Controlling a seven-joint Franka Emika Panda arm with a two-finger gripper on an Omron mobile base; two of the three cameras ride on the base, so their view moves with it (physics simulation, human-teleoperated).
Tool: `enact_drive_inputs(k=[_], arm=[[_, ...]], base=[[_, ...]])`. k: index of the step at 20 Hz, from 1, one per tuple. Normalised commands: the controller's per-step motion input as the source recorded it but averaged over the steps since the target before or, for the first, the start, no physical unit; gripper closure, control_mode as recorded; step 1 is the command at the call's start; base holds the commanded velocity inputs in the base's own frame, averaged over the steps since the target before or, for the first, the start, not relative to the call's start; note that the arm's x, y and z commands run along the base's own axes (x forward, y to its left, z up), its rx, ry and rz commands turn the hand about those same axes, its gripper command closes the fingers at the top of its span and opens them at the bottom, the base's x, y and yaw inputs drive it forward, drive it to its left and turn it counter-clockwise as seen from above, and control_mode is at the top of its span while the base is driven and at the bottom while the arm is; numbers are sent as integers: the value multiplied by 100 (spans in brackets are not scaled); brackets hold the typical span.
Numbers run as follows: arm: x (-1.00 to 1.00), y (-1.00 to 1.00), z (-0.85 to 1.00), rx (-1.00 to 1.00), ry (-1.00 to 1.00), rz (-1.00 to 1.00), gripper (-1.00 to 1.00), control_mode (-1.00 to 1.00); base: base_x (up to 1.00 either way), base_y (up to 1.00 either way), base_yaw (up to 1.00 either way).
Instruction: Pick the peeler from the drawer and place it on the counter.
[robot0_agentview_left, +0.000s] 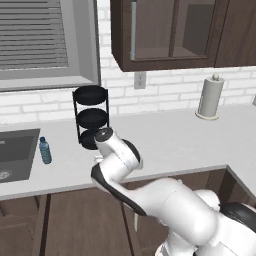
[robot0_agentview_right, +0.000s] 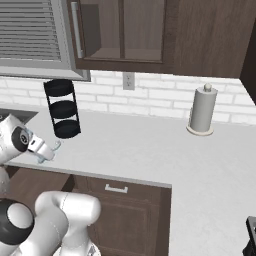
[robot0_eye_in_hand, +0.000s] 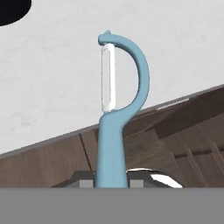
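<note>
Peeler: slim blue handle extending from the tool, curving at the far end into a hooked arch that frames a narrow pale blade. Tool closed on the handle's base, holding it roughly level above the table edge, dark cabinet fronts beneath. Table: pale grey, with a black three-tier rack, a small water bottle beside the sink, and a paper towel roll well apart.

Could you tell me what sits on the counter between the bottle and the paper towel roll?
In the left base view, a black three-tier rack stands between the bottle and the paper towel roll; the rest is bare counter.
</note>
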Motion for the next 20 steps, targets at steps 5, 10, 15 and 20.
enact_drive_inputs(k=[5,10,15,20], arm=[[69,-29,-33,20,0,-6,100,-100],[78,-18,-31,12,0,-1,100,-100],[48,0,-25,1,-2,3,100,-100],[45,-1,-15,0,0,0,100,-100]], base=[[0,0,0],[0,0,0],[0,0,0],[0,0,0]])
